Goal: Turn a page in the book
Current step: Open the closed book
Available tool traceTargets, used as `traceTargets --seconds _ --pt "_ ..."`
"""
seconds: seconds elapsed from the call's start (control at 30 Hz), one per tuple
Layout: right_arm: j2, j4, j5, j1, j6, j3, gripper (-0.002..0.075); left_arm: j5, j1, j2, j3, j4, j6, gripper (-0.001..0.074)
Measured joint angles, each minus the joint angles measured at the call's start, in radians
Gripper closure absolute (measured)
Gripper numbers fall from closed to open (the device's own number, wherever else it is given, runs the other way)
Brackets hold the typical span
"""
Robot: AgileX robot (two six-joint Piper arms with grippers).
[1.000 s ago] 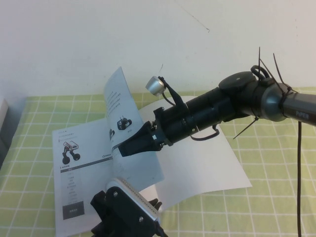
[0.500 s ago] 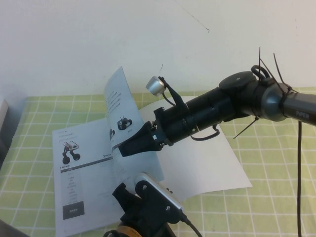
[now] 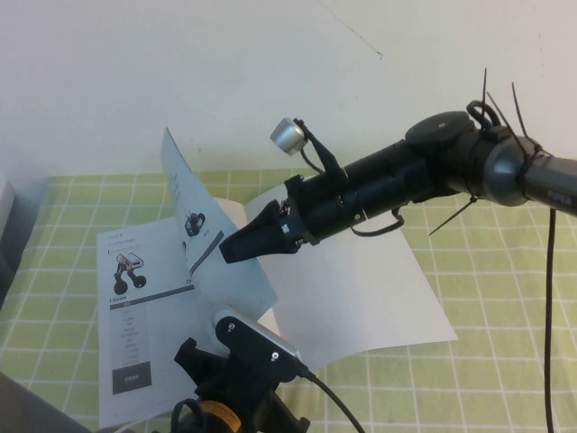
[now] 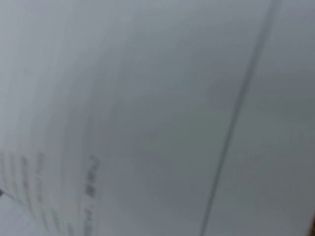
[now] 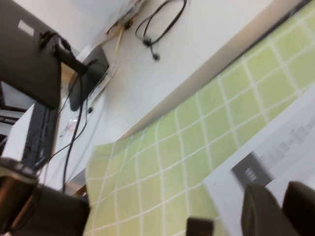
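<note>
Presently the right end effector (image 3: pixel 225 253) is partly open against the page (image 3: pixel 207 244) lifted and tilted above the spine of the open book (image 3: pixel 361 298), which lies flat near the middle of the green-checked tabletop (image 3: pixel 505 271). Whether the left end effector (image 3: pixel 239 379), low at the tabletop's near edge beside the book's near margin, is clenched or released cannot be told.
</note>
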Motion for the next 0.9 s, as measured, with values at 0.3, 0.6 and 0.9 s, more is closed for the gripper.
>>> traceTargets --seconds 0.3,0.6,0.9 --pt "0.000 -0.273 0.023 -0.089 0.116 -0.254 0.0614 0.020 0.000 0.000 0.000 0.011 -0.036 0.0738" --pt "0.076 -0.530 0.031 -0.152 0.236 -0.298 0.0678 0.026 0.002 0.000 0.000 0.005 -0.039 0.0738" --pt "0.233 -0.596 0.030 -0.152 0.346 -0.298 0.0727 0.111 0.002 -0.068 0.000 -0.205 -0.092 0.0738"
